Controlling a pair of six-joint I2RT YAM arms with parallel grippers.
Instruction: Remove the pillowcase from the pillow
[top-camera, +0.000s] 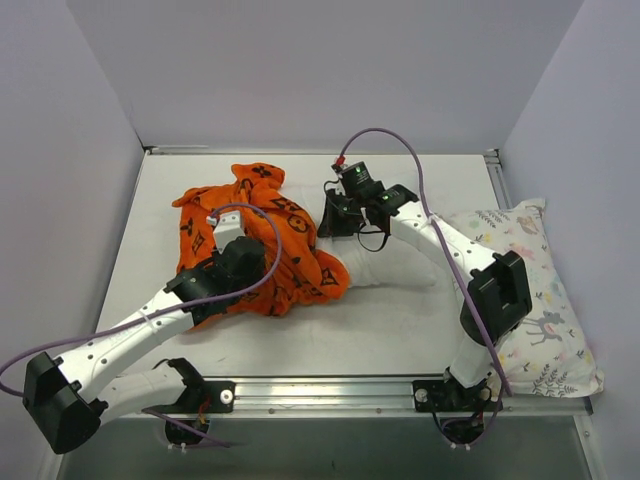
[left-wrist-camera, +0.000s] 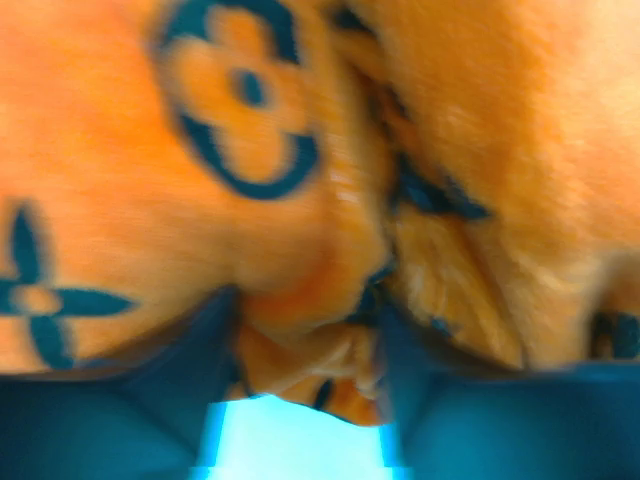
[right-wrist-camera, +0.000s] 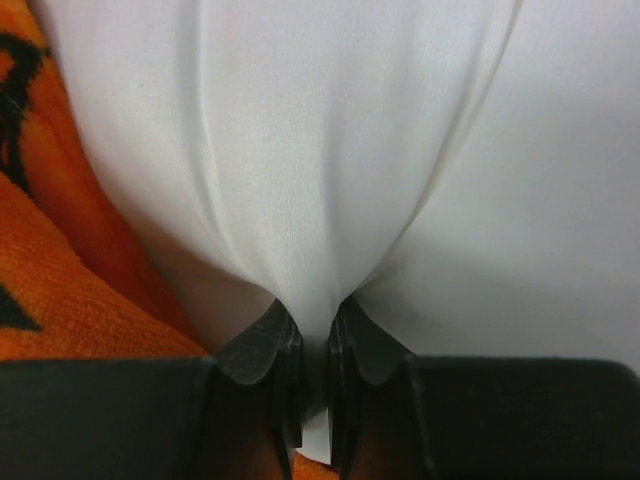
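Observation:
The orange pillowcase with black motifs lies bunched at the table's left middle. From its right side the plain white pillow sticks out. My right gripper reaches in from the right and is shut on a pinch of the pillow's white cloth, which fans out from the right gripper. My left gripper is pressed down into the orange heap. In the blurred left wrist view the left gripper has its jaws wide apart, with a fold of pillowcase bulging into the gap.
A pastel floral and animal-print pillow lies along the table's right edge beside the right arm. Purple cables loop over both arms. Walls close in the table on the left, back and right.

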